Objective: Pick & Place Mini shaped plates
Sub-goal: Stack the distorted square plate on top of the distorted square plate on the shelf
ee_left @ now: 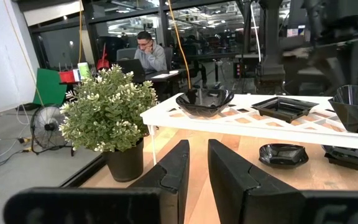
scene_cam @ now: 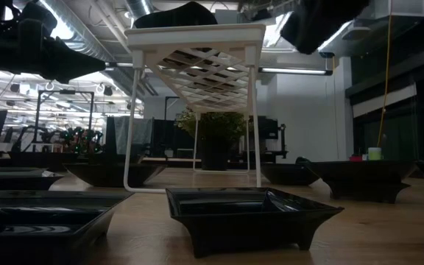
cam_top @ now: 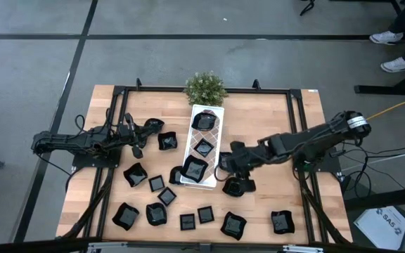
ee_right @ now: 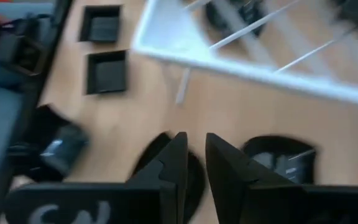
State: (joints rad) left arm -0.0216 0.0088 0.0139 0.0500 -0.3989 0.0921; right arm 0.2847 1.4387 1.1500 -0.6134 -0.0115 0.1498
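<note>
Three mini shaped plates [cam_top: 204, 145] on white tray [cam_top: 217, 131], right tool [cam_top: 226, 169] beside it

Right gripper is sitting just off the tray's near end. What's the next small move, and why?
Probably move the right gripper toward the front right, away from the black plate lying on the wood under its fingertips. Its jaws stand only narrowly apart with nothing between them, so it carries no plate. The white tray already holds three plates, and many more lie on the table. The left gripper waits left of the tray.
</note>
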